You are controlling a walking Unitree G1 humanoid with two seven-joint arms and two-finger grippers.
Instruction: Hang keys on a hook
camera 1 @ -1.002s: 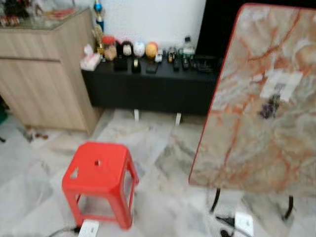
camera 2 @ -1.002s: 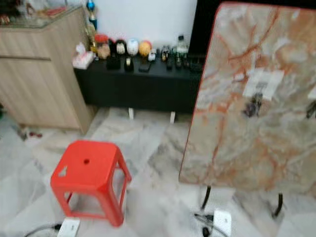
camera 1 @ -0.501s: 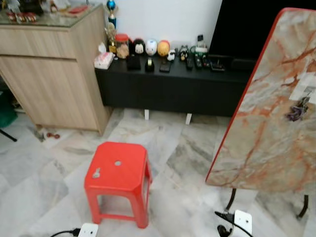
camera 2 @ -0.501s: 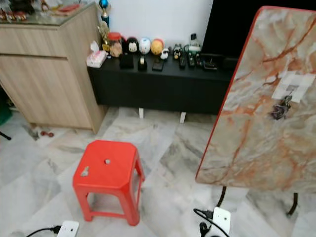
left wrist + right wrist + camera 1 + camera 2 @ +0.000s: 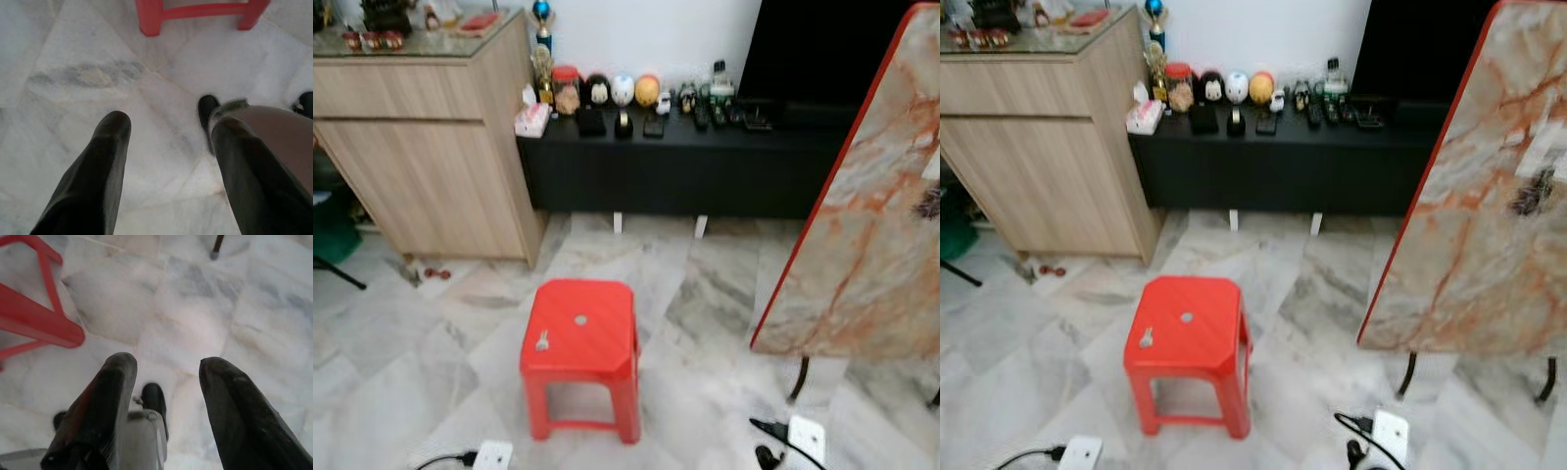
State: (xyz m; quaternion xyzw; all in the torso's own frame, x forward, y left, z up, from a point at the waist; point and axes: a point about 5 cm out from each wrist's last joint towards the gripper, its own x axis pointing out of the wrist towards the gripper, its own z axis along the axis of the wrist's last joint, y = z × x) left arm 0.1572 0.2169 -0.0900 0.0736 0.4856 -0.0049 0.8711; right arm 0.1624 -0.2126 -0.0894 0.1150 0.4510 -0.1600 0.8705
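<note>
A small pale key (image 5: 541, 341) lies on top of a red plastic stool (image 5: 582, 338) standing on the marble floor. At the right, a marble-patterned board (image 5: 1489, 215) with a red edge stands upright on black legs. It carries a white patch (image 5: 1542, 162) with a dark bunch (image 5: 1528, 199) hanging just below it, too small to make out. My left gripper (image 5: 166, 161) hangs open over the floor near the stool's legs (image 5: 149, 22). My right gripper (image 5: 168, 382) is also open above the floor, beside the stool's frame (image 5: 39, 325). Neither holds anything.
A wooden cabinet (image 5: 421, 147) stands at the back left. A low black bench (image 5: 685, 166) with small ornaments and remotes runs along the wall. The white tops (image 5: 491, 455) (image 5: 1391, 434) and cables of my grippers are above the floor in front of me.
The whole picture has shifted: stool and cabinet have slid right and the board has gone toward the right edge, so the camera has turned left. The blur has cleared.
</note>
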